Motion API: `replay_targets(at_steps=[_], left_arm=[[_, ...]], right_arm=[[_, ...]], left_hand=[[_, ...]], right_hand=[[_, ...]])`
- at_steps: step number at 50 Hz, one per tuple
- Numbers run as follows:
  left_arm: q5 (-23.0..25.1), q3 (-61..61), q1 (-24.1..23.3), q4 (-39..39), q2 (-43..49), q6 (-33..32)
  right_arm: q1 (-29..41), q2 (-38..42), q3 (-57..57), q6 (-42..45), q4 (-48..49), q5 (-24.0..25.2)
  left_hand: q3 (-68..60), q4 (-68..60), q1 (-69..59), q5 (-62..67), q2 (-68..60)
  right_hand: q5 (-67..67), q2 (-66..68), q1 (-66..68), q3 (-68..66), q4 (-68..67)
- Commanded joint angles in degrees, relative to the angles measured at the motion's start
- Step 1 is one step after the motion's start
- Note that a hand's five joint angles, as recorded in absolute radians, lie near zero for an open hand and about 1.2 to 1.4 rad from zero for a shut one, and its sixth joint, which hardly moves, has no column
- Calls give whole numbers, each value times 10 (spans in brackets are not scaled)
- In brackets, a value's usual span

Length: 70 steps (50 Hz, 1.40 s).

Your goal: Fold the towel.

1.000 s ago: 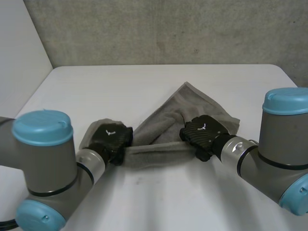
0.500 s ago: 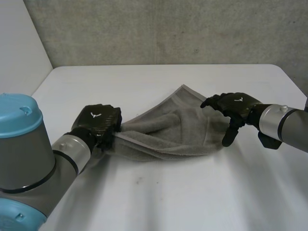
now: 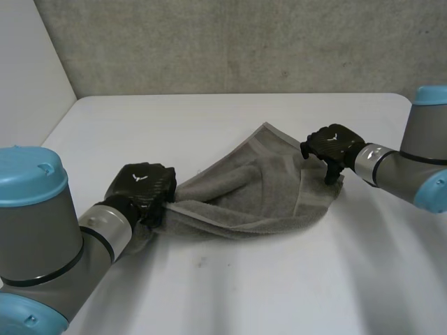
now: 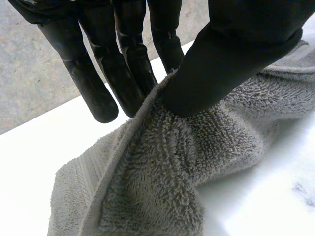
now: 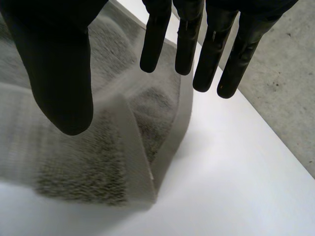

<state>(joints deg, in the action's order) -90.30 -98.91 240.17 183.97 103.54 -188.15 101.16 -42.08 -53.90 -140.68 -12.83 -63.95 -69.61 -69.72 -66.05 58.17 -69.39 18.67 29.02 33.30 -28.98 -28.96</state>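
A grey towel (image 3: 244, 199) lies crumpled in the middle of the white table (image 3: 174, 118), one corner pointing toward the far side. My left hand (image 3: 143, 187) holds the towel's left end. In the left wrist view its thumb (image 4: 236, 49) pinches a bunched edge of the towel (image 4: 167, 177) against the fingers. My right hand (image 3: 334, 145) hovers over the towel's right edge. In the right wrist view its fingers (image 5: 211, 49) hang straight and apart from the thumb, above a folded corner of the towel (image 5: 74, 162), holding nothing.
A grey wall (image 3: 244, 42) runs behind the table's far edge, and a white wall (image 3: 28, 70) stands at the left. Bare table surface (image 3: 279, 286) lies in front of the towel and to its right.
My right hand let go of the towel's middle and moved right and back to its right edge. The left hand barely moved, still holding the towel's left end.
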Motion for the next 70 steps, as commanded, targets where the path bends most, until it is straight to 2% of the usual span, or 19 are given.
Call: replay_targets(at_steps=[1, 8, 25, 33, 35, 36, 38, 39, 40, 41, 47, 54, 63, 70], left_arm=[[0, -2, 0, 0, 0, 1], [2, -1, 0, 0, 0, 1], [4, -2, 0, 1, 4, 1], [4, -2, 0, 0, 4, 1], [4, -2, 0, 1, 4, 1], [4, -2, 0, 0, 4, 1], [4, -2, 0, 0, 4, 1], [4, -2, 1, 1, 4, 1], [4, -2, 1, 1, 4, 1], [4, -1, 0, 1, 4, 1], [3, -1, 1, 2, 4, 1], [2, 1, 1, 8, 8, 1], [2, 32, 15, 3, 3, 1], [4, 81, 27, -2, -47, 3]], right_arm=[[11, 67, 70, -4, 11, -25], [16, 96, 98, -9, -8, -25], [24, 102, 103, -10, -60, -28], [24, 100, 99, -8, -62, -31], [24, 97, 99, -7, -62, -40], [24, 97, 99, -7, -62, -40], [25, 90, 98, -9, -58, -42], [25, 90, 98, -9, -58, -42], [25, 86, 97, -12, -56, -42], [25, 86, 97, -12, -56, -42], [24, 35, 75, -58, -35, -41], [14, -74, -21, -93, 14, -31], [-19, -178, -60, -97, 1, -38], [-50, -334, -58, -97, -51, -37]], left_hand=[[-104, -103, -140, 118, -106], [-104, -103, -140, 118, -106], [-104, -103, -140, 118, -106], [-104, -103, -140, 118, -106], [-104, -103, -140, 118, -106], [-104, -103, -140, 118, -106], [-104, -103, -140, 118, -106], [-104, -103, -140, 118, -106], [-104, -103, -140, 118, -106], [-104, -103, -140, 118, -106], [-96, -95, -131, 110, -98], [-32, -31, -67, 46, -34], [-47, -46, -83, 61, -49], [-69, -68, -104, 83, -71]], right_hand=[[60, 56, 13, -57, -57], [48, 44, 2, -45, -45], [29, 26, -17, -26, -27], [70, 66, 23, -67, -67], [178, 175, 132, -175, -176], [179, 176, 133, -176, -176], [407, 403, 360, -404, -404], [408, 404, 362, -405, -405], [512, 509, 466, -509, -509], [513, 510, 467, -510, -510], [513, 510, 467, -510, -510], [513, 510, 467, -510, -510], [513, 510, 467, -510, -510], [513, 510, 467, -510, -510]])
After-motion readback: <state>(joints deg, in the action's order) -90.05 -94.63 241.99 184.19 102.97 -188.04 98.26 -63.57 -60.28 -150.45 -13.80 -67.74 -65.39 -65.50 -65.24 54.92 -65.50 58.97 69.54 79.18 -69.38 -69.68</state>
